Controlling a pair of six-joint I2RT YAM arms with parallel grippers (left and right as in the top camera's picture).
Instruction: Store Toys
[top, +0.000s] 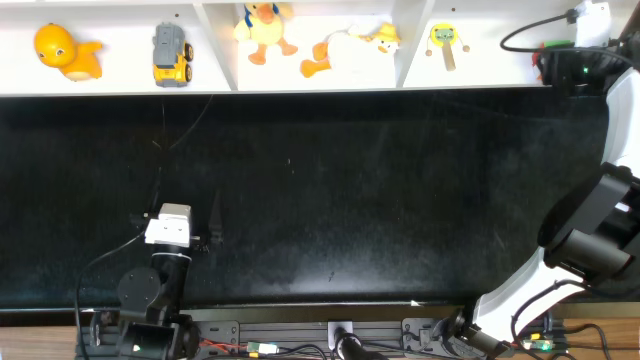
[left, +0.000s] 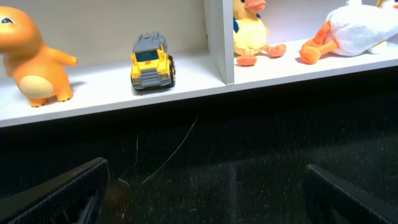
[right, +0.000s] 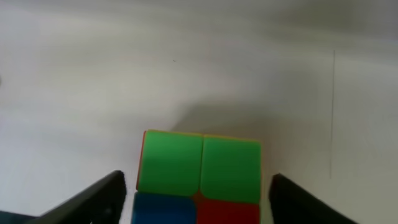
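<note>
Black matte tabletop (top: 350, 200) is fronting a white compartmented shelf (top: 120, 88). Top view: the shelf is carrying an orange rounded plastic creature (top: 65, 50), a yellow-and-grey toy truck (top: 170, 55), a yellow plush duck (top: 265, 28), a white plush goose (top: 350, 45) lying on its side and a small yellow figure on a wooden stick (top: 445, 40), while the white-and-black right arm (top: 625, 120) is reaching into the shelf's far-right end. Left wrist view: the left gripper (left: 206, 168) is held well above the tabletop, spread wide and carrying nothing. Right wrist view: the right gripper (right: 198, 179) is straddling a green, blue and red puzzle cube (right: 199, 165) sitting on the shelf floor, with slim gaps showing on both sides, so I am reading it as released. Judgement: the placing is finishing. The fingers should be staying wide and backing straight out along the approach line, not brushing the cube. Count: six toys, one of each kind, and two grippers.
</note>
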